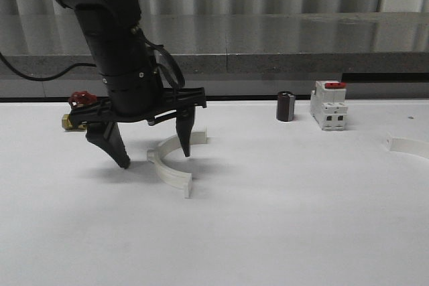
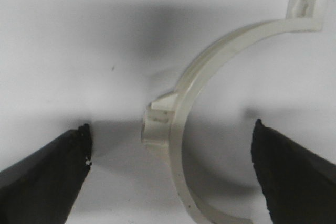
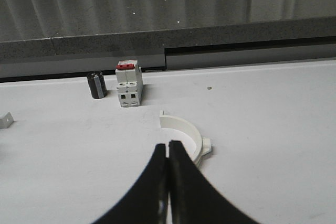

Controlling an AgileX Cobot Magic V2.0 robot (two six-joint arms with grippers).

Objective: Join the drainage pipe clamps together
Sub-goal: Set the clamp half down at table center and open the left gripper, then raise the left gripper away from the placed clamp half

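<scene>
I log the scene from the console, largest items first. The flat white table (image 1: 281,226) spans the front view, backed by a long grey stone-look ledge (image 1: 268,38).

The black left arm (image 1: 114,38) reaches down over the left part of the table. Its left gripper (image 1: 154,155) hangs with its two black fingers spread wide, one on each side of a white plastic semicircular clamp half (image 1: 171,165) that lies flat on the table. In the left wrist view the fingers (image 2: 42,177) stand well apart from the clamp half (image 2: 205,77) between them, and I see no contact with it. One flat end tab (image 2: 307,1) with a small hole is clearly visible there, and a small block-shaped lug (image 2: 157,121) sticks out from the outside of the arc.

The second white plastic semicircular clamp half (image 1: 407,145) lies at the right edge of the front view, well apart from the first. In the right wrist view it (image 3: 186,132) rests flat on the table just beyond the right gripper (image 3: 168,153), whose black fingers are pressed together with nothing between them.

Near the back edge stands a white plastic breaker with a red switch (image 1: 328,105), and just beside it a small dark cylinder (image 1: 285,106). Behind the left gripper I see a small brass fitting with a red handle (image 1: 77,108), partly hidden.
</scene>
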